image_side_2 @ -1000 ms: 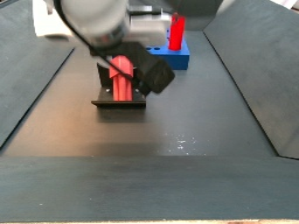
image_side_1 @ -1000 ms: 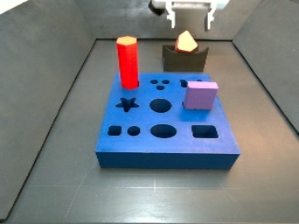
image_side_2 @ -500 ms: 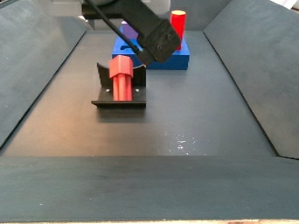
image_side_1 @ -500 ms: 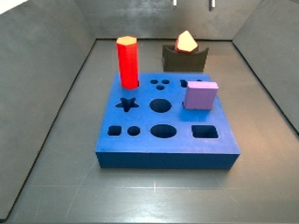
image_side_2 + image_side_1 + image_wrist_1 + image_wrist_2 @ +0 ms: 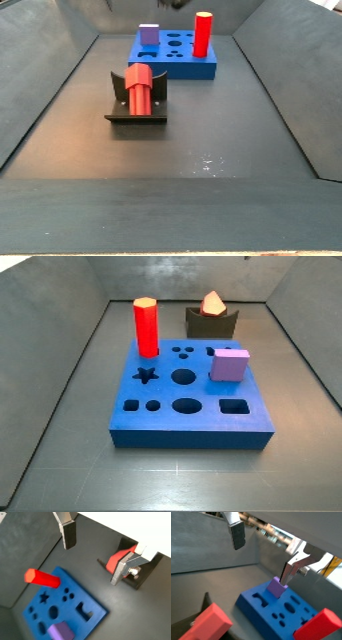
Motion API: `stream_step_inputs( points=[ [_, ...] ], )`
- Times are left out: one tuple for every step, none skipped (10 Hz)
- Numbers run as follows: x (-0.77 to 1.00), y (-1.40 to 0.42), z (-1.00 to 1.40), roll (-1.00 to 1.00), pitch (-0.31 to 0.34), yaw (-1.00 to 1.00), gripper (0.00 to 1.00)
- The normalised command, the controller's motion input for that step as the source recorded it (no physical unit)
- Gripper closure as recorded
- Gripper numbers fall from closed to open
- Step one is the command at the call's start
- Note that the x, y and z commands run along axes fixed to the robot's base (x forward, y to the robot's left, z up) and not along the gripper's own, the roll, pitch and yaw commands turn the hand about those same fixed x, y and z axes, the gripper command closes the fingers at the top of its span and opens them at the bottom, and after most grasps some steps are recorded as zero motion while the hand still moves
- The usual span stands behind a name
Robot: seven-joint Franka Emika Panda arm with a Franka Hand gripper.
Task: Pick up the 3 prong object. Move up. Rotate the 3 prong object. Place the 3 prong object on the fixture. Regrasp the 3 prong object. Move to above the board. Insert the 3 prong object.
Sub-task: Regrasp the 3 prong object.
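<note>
Item 1, the jaws (image 5: 93, 554): you had them spread wide with nothing between them. In both wrist views the two silver fingers (image 5: 67, 534) stood well apart; neither side view showed them.

Item 2, the 3 prong object (image 5: 139, 87): you would have found it lying in the notch of the fixture (image 5: 138, 117), at left centre of that side view, its long body pointing toward the camera. In a side view from the board end it showed as a pale salmon tip (image 5: 213, 302) above the fixture (image 5: 211, 324), upper middle of the frame. In a wrist view it appeared as a red block (image 5: 209, 624) at the lower left.

Item 3, the board (image 5: 187, 426): blue slab at frame centre on the dark floor (image 5: 160, 481), with star, round and square holes. On it stood a red column (image 5: 146, 327) at the upper left corner and a purple cube (image 5: 230, 365) toward its right edge.
</note>
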Motion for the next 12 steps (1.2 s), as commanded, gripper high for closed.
stream_step_inputs(
  points=[
    [-0.02,-0.04,0.03,1.0,0.036,0.02,0.0],
    [-0.02,-0.04,0.01,1.0,0.033,0.02,0.0],
    [-0.04,-0.04,0.02,1.0,0.028,0.02,0.0],
    [-0.04,-0.03,0.01,1.0,0.022,0.02,0.0],
    [-0.04,-0.03,0.0,1.0,0.016,0.02,0.0],
    [-0.04,-0.03,0.01,1.0,0.01,0.02,0.0],
    [-0.04,-0.02,0.01,1.0,0.003,0.02,0.0],
    [-0.03,-0.02,0.0,1.0,-0.003,0.02,0.0],
    [-0.03,-0.02,0.0,1.0,-0.008,0.02,0.0],
    [-0.02,-0.02,0.0,1.0,-0.008,0.03,0.0],
    [-0.02,-0.02,0.01,1.0,-0.007,0.03,0.0],
    [-0.01,-0.02,0.01,1.0,-0.001,0.03,0.0]
  ],
)
